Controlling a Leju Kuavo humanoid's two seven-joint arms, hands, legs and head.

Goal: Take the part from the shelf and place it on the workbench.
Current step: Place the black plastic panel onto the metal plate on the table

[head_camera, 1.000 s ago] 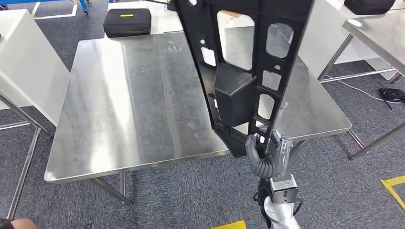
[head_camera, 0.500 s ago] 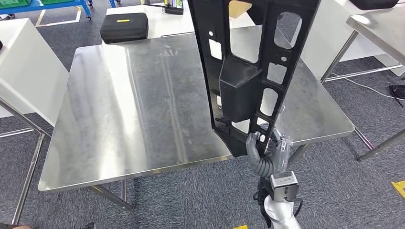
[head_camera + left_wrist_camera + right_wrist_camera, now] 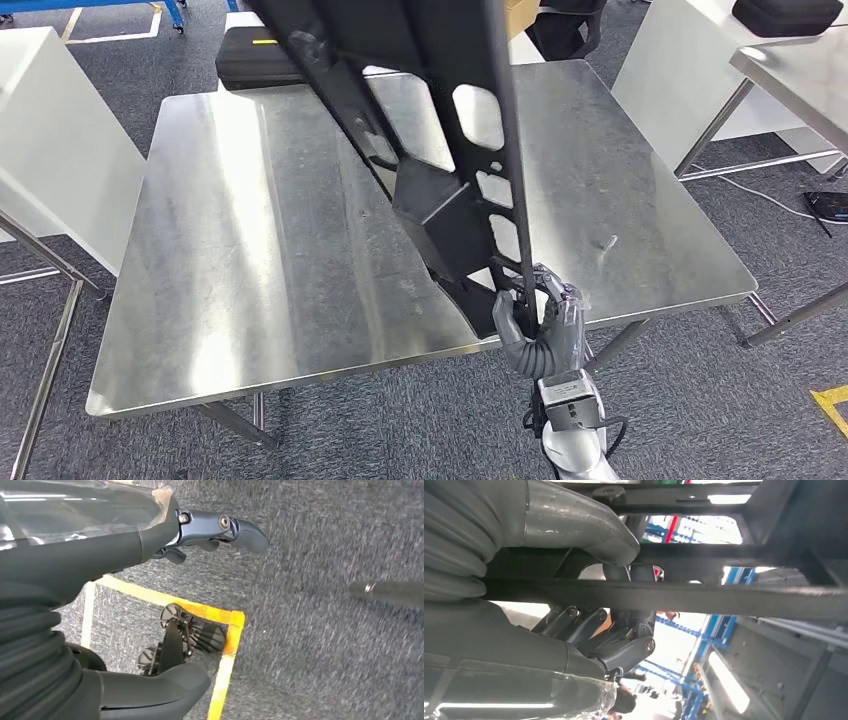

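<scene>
The steel counter stood below the long black part, which leaned tilted above it. The right hand gripped its lower end at the counter's near edge. The left hand hung empty, fingers apart.

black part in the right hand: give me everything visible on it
The part is a long, flat black frame, matte like moulded plastic, with several cut-out windows and a boxy block about mid-length. It leans up and to the left over the steel workbench, its top running out of the head view. The right hand grips its lower end near the bench's front edge; fingers and thumb wrap a bar. Whether it touches the bench is unclear.
</scene>
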